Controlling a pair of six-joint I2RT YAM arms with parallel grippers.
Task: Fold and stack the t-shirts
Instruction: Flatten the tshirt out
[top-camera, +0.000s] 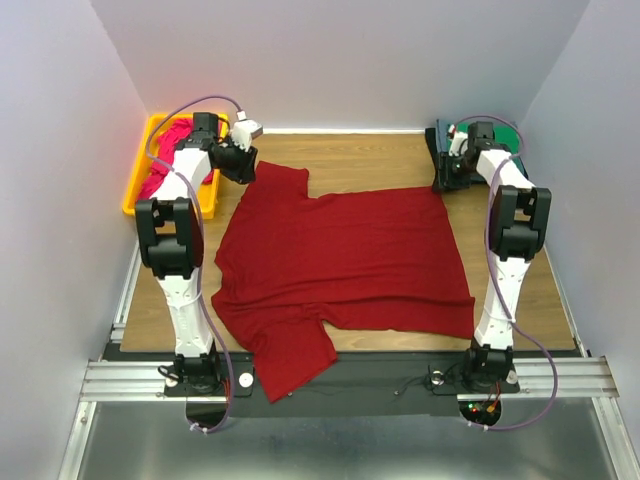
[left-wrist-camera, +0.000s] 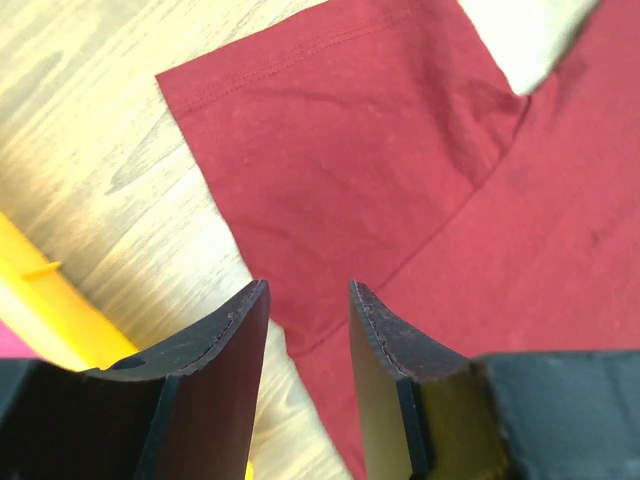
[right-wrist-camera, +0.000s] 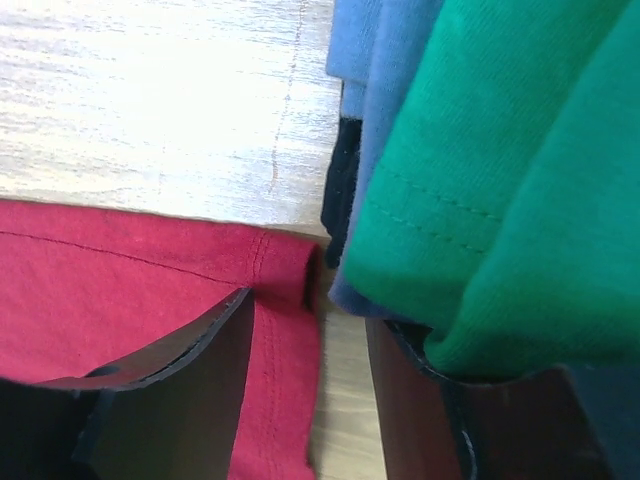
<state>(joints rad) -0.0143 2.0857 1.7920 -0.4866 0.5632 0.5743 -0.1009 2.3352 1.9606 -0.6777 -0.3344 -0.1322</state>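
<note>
Top external view: a large dark red t-shirt (top-camera: 340, 260) lies spread flat across the middle of the wooden counter (top-camera: 360, 160). One sleeve reaches toward the upper left of the frame. The other sleeve hangs over the counter's near edge at lower centre, onto the black rail. At upper left a yellow bin (top-camera: 135, 190) sits on the counter with a magenta-pink t-shirt (top-camera: 175, 130) bunched inside. At upper right is a small pile of folded shirts with a green t-shirt (top-camera: 505, 135) on top.

The left arm (top-camera: 175, 250) bends over the upper-left sleeve, just beside the bin. The right arm (top-camera: 510, 230) reaches to the red shirt's upper-right corner, next to the pile.

In the left wrist view the left jaws stand released. The two dark fingers (left-wrist-camera: 215, 390) are apart, and only the sleeve edge and bare wood show between them. A strip of the bin shows at lower left.

In the right wrist view the right jaws are also released and grip nothing. One finger (right-wrist-camera: 180, 390) sits over the hemmed corner of the red shirt, and wood shows in the gap. The green shirt fills the right of the frame, its edge covering the top of the other finger. A blue-grey t-shirt (right-wrist-camera: 385, 80) and a black t-shirt (right-wrist-camera: 345, 180) lie under it.
</note>
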